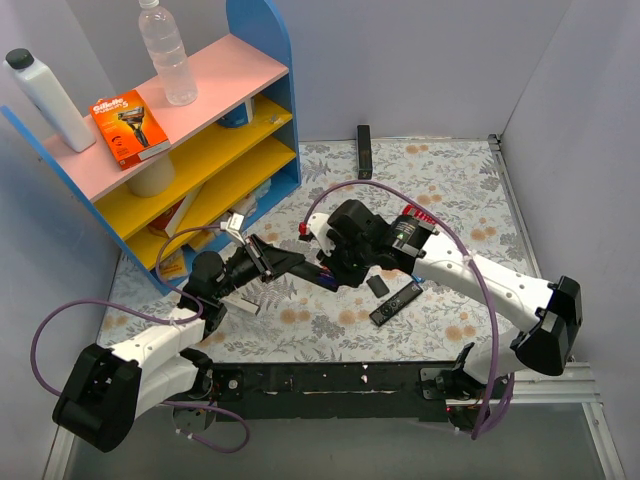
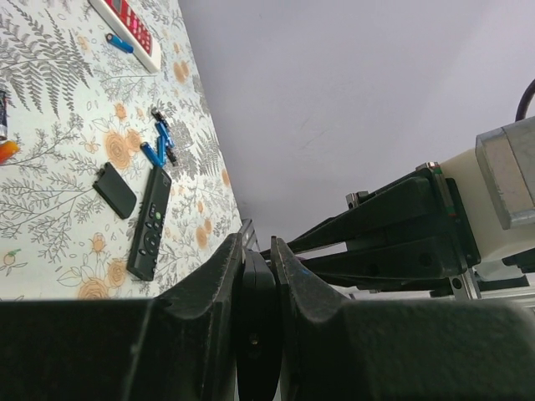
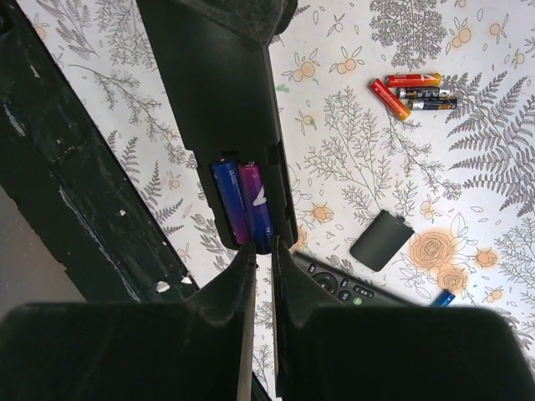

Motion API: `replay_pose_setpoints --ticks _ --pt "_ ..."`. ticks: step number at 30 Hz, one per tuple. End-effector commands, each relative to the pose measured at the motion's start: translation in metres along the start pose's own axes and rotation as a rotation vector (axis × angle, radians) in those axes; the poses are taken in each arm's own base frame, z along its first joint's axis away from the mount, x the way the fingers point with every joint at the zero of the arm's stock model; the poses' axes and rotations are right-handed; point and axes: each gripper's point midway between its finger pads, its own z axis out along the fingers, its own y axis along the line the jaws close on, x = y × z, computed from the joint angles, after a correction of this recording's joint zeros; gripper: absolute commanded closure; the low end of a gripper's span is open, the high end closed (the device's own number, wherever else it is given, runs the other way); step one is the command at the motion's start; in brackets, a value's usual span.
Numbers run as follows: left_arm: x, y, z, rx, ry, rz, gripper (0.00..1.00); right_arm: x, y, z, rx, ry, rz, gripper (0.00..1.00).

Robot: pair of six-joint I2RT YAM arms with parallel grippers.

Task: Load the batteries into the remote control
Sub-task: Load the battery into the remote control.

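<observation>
My left gripper [image 1: 256, 258] is shut on a black remote control [image 1: 292, 263] and holds it in the air, back side up; its edge shows between the left fingers [image 2: 255, 330]. In the right wrist view its battery bay [image 3: 242, 200] is open, with two blue-purple batteries [image 3: 253, 205] lying side by side in it. My right gripper [image 3: 262, 251] has its jaws nearly closed with nothing between them, tips against the near end of the batteries. Loose blue batteries [image 2: 159, 146] lie on the table.
A second black remote [image 1: 397, 302] and a black battery cover [image 1: 377, 285] lie on the flowered table. Red and orange cells [image 3: 410, 90] lie further off. A red-and-white remote [image 2: 129, 25] lies beyond. A shelf unit [image 1: 200, 130] stands at the back left.
</observation>
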Motion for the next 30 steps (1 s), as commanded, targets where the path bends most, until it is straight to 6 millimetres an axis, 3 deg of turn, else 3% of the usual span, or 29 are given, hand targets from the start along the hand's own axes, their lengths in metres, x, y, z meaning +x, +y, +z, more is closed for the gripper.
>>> replay_pose_setpoints --ticks 1,4,11,13,14,15,22,30 --pt "0.000 -0.065 -0.006 0.204 0.036 -0.104 1.00 -0.025 -0.011 0.017 0.056 -0.050 0.019 0.97" --pt "0.000 -0.068 -0.006 0.215 0.035 -0.092 1.00 -0.023 -0.018 0.021 0.093 -0.035 0.038 0.88" --pt "0.002 -0.077 -0.010 0.265 0.037 -0.059 1.00 -0.020 -0.024 0.020 0.135 -0.030 0.050 0.85" --pt "0.003 -0.078 -0.011 0.272 0.043 -0.052 1.00 -0.019 -0.023 0.018 0.128 -0.033 0.051 0.79" --pt "0.003 -0.080 -0.011 0.277 0.045 -0.046 1.00 -0.020 -0.023 0.018 0.123 -0.037 0.052 0.71" --pt "0.004 -0.079 -0.011 0.278 0.048 -0.044 1.00 -0.021 -0.022 0.017 0.117 -0.043 0.051 0.71" --pt "0.009 -0.070 -0.009 0.245 0.075 0.003 1.00 -0.027 -0.017 0.003 0.027 -0.111 0.077 0.70" --pt "0.020 -0.080 -0.016 0.328 0.133 0.069 1.00 -0.019 -0.010 -0.007 -0.137 -0.178 0.120 0.55"
